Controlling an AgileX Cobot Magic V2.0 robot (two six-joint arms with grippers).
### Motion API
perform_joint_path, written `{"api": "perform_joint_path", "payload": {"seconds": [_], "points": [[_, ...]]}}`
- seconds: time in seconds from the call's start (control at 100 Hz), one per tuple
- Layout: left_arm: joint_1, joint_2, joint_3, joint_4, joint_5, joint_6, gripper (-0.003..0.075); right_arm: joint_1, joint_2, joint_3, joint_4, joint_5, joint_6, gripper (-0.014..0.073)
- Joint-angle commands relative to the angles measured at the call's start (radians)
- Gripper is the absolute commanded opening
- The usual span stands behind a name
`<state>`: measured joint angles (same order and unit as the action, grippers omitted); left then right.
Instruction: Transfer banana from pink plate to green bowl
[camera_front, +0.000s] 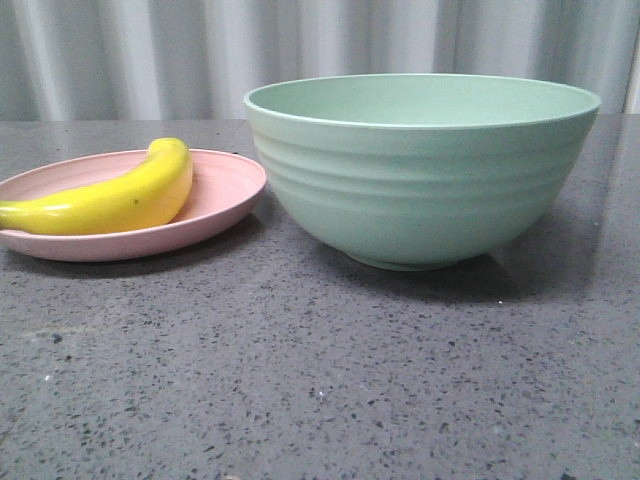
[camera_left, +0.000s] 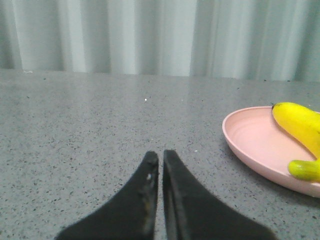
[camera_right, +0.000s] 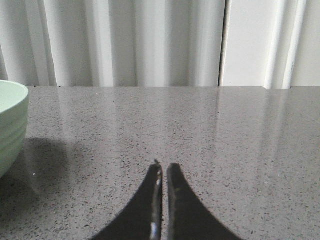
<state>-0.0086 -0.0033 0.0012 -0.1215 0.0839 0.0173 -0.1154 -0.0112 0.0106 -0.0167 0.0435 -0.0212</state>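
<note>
The yellow banana (camera_front: 120, 196) lies on the pink plate (camera_front: 225, 195) at the left of the front view. The green bowl (camera_front: 420, 165) stands right of the plate, close to its rim. In the left wrist view my left gripper (camera_left: 160, 156) is shut and empty, low over the table, with the plate (camera_left: 250, 145) and banana (camera_left: 300, 125) off to one side of it. In the right wrist view my right gripper (camera_right: 164, 168) is shut and empty over bare table, with the bowl's side (camera_right: 10, 125) at the picture's edge. Neither gripper shows in the front view.
A dark speckled grey tabletop (camera_front: 320, 380) runs under everything. A pale corrugated wall (camera_front: 150, 55) stands behind the table's far edge.
</note>
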Motion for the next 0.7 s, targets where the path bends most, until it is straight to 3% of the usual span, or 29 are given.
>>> {"api": "perform_joint_path", "payload": {"seconds": [0.0,0.42,0.69], "points": [[0.002,-0.027,0.006,-0.009,-0.097,-0.006,-0.0020,-0.008,-0.021,0.020,-0.012,-0.089,0.001,-0.0070],[0.002,-0.023,-0.014,-0.023,-0.091,-0.006,-0.0020,-0.008,-0.021,-0.026,0.000,-0.012,0.001,-0.0070],[0.002,0.074,-0.150,-0.023,-0.003,-0.006,-0.0020,-0.008,0.046,-0.134,0.017,0.122,0.001,-0.0069]]}}
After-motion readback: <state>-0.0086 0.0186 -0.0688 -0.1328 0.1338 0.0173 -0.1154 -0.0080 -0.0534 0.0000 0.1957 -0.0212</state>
